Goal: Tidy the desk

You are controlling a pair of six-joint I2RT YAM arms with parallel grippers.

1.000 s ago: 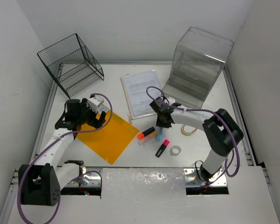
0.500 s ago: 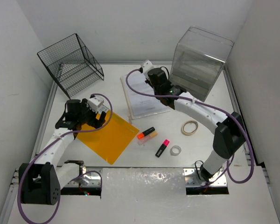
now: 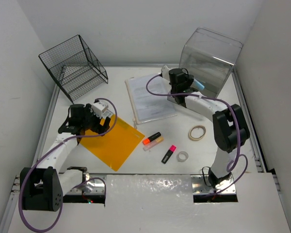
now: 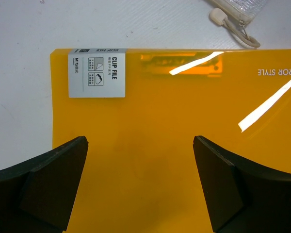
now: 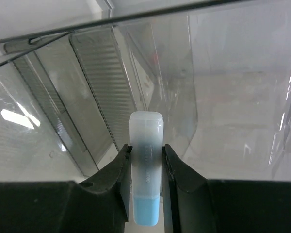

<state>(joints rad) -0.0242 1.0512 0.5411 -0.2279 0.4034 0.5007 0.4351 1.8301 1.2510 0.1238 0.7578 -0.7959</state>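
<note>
The white desk (image 3: 117, 90) spans the overhead view and bears everything. The left gripper (image 4: 140, 145), jaws spread, hovers over one orange clip file (image 4: 150, 121) (white label at its corner). The right gripper (image 5: 146, 150) pinches a blue marker (image 5: 145, 145) at the open front of the clear drawer box (image 3: 208, 63). Far left stands a wire rack (image 3: 75, 68), with the papers (image 3: 148, 97) between. Loose items: an orange-capped marker (image 3: 152, 139), a pink-capped marker (image 3: 169, 154), a large tape roll (image 3: 197, 132), a small tape roll (image 3: 183, 156).

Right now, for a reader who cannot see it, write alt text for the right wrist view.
The right gripper is shut on a pale blue highlighter, pointing it at the clear plastic drawer box close ahead.
</note>
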